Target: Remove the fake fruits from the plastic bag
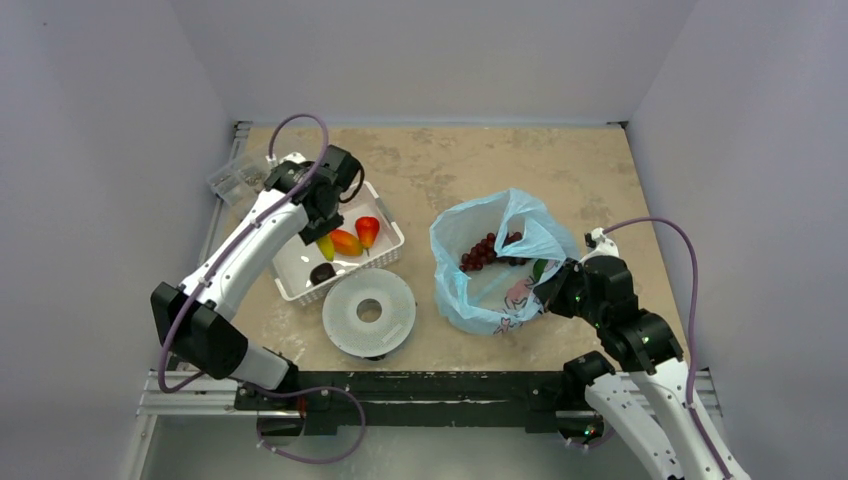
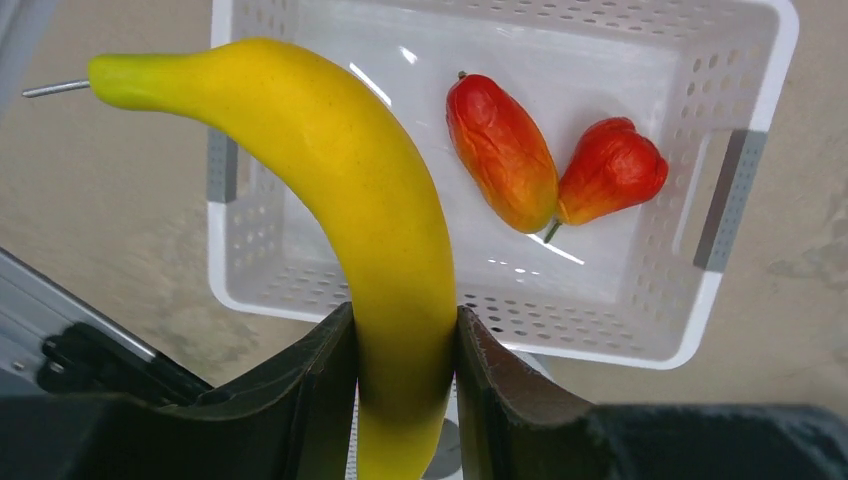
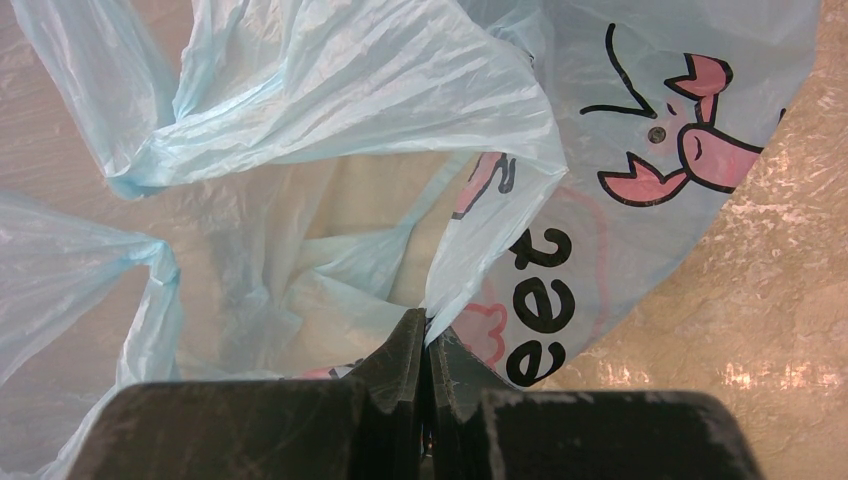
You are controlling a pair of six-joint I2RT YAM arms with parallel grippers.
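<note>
While right pincer (image 3: 428, 325) nips the plastic bag (image 3: 340, 100) at four o'clock, left pincer (image 2: 405, 315) clamps a banana (image 2: 340, 170) over the basket (image 2: 745, 60).

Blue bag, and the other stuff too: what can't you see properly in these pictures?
- Bottom of the plastic bag: the top view shows grapes and something green; crinkled folds hide anything below. The right wrist view shows only plastic.
- Lower end of the banana: left wrist view, hidden between the left gripper fingers and cut off by the bottom edge.
- The dark piece in the basket: top view, too small to name.
</note>
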